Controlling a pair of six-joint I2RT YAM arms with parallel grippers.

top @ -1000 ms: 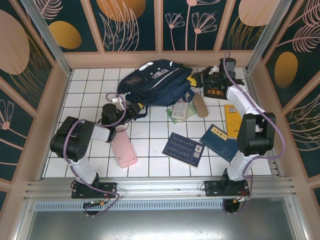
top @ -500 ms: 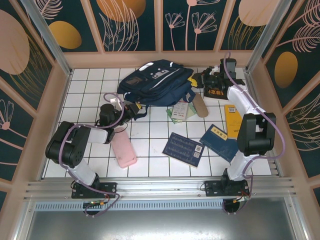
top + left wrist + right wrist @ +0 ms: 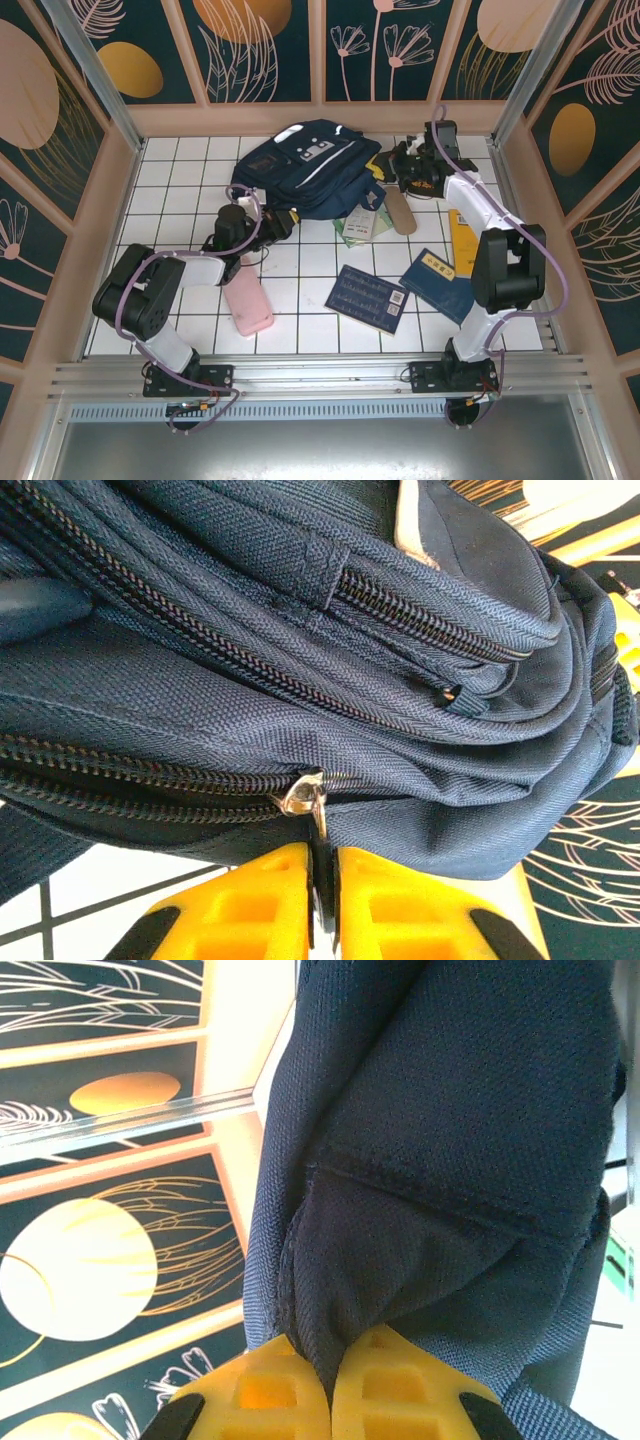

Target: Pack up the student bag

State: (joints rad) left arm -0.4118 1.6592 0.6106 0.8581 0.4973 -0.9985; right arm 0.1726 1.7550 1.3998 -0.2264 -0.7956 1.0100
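Top external view: the white-tiled desk (image 3: 180, 170) carries the student bag (image 3: 305, 168), navy with white stripes and pale front patches. It lies toward the far wall, a little left of the middle, and is by far the biggest thing there.

On the near side of the bag and off to its right lies a dark blue book (image 3: 368, 297), with a second blue book (image 3: 440, 283) just beside it, further right. A yellow book (image 3: 462, 250) lies right of the bag, partly under the right arm. A pink pouch (image 3: 247, 300) lies on the near side of the bag, below its left end and apart from it. Green-and-white booklets (image 3: 360, 225) sit at the bag's near right corner, with a tan oblong thing (image 3: 400, 212) just beside them.

The left claw (image 3: 272, 222) is at the bag's near edge. The left wrist view shows its yellow fingers (image 3: 270, 900) pressed together on the metal zipper pull (image 3: 305, 792), which hangs from a zip running along the lower part of the bag.

The right claw (image 3: 398, 165) is at the bag's right end. From the right wrist view, its yellow fingers (image 3: 275, 1390) are clamped on a pinched fold of the bag's navy fabric, which bunches up between them.
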